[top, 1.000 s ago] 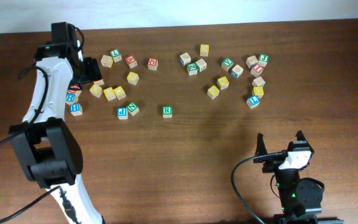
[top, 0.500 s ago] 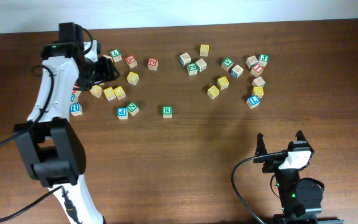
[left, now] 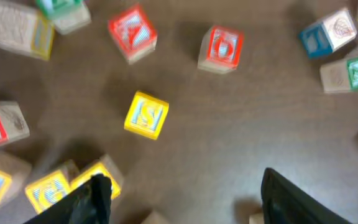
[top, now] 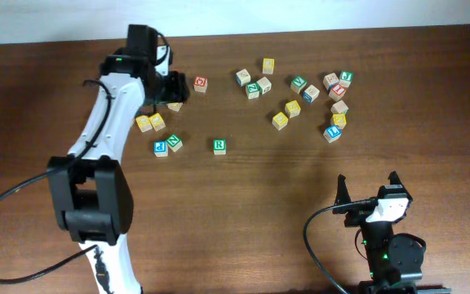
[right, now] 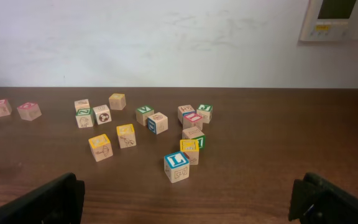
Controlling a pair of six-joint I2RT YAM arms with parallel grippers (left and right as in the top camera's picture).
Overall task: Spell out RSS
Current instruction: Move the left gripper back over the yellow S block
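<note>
Left hand (left: 185, 186) is out over the left group of cubes toward the far side of the table (top: 259, 212). Its jaws are moderately wide with only bare wood between them. Its fingers (left: 98, 196) show at the bottom edge of the wrist view. The yellow S cube (left: 146, 115) lies flat on the table just ahead of the fingers, nearer the left one, untouched. Its letter is blurred but reads like an S. Beyond it are a red O cube (left: 221, 46) and another red-faced cube (left: 132, 32), both apart from it. In the overhead view the hand covers most of that S cube.

Two yellow cubes (top: 144, 122) sit side by side, touching, close to the left arm. Their letters are too small to read, so I cannot tell which cube is the second S. The right-side cluster (top: 280, 120) has more yellow-faced cubes, also unreadable.

The R cube (top: 219, 145), pale with a green letter, stands alone nearer the robot's side, well apart from the left hand. To its left a blue J cube (top: 161, 147) and a green-lettered cube (top: 174, 143) touch each other.

Right hand (top: 369, 186) sits at the near edge on the right, jaws fully wide, holding nothing, well apart from every cube. Its wrist view looks across at the cluster, with the blue L cube (right: 176, 167) nearest.
</note>
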